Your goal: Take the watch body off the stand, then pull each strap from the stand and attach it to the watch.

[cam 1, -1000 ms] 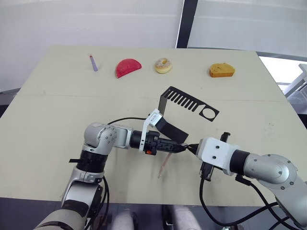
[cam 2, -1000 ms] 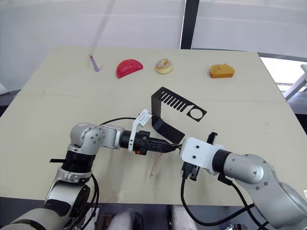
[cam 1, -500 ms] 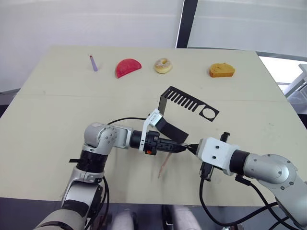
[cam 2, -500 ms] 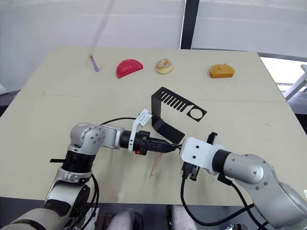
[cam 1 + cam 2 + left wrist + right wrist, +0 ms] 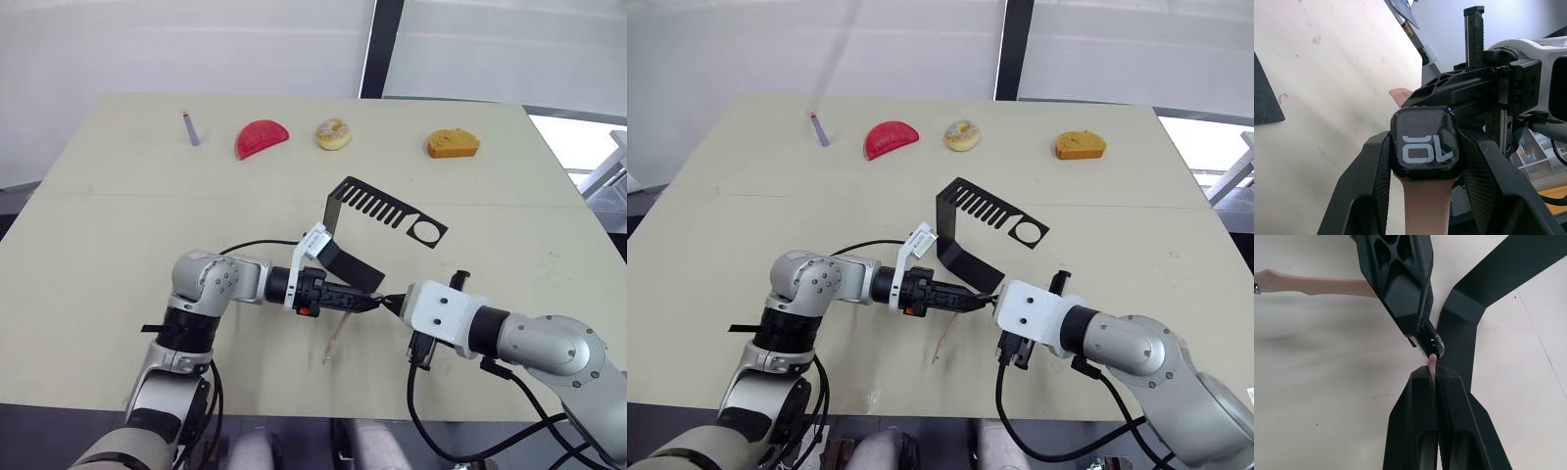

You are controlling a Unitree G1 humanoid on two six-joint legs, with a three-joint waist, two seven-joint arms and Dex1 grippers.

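Pale tan table [image 5: 118, 235] holds the black stand [image 5: 377, 230] near the middle, with toy foods and a purple stick [image 5: 190, 128] in a row at 12 o'clock. Just toward 6 o'clock from the stand, the left gripper [image 5: 1422, 156] squeezes the watch body [image 5: 1423, 142], and one pink strap [image 5: 1422, 205] is already joined to it. The right gripper [image 5: 1434, 374] meets it from 3 o'clock, fingers pinched on the second strap [image 5: 1432, 363], whose tip touches the watch.

Head stereo overhead — wrist cameras close on pincers
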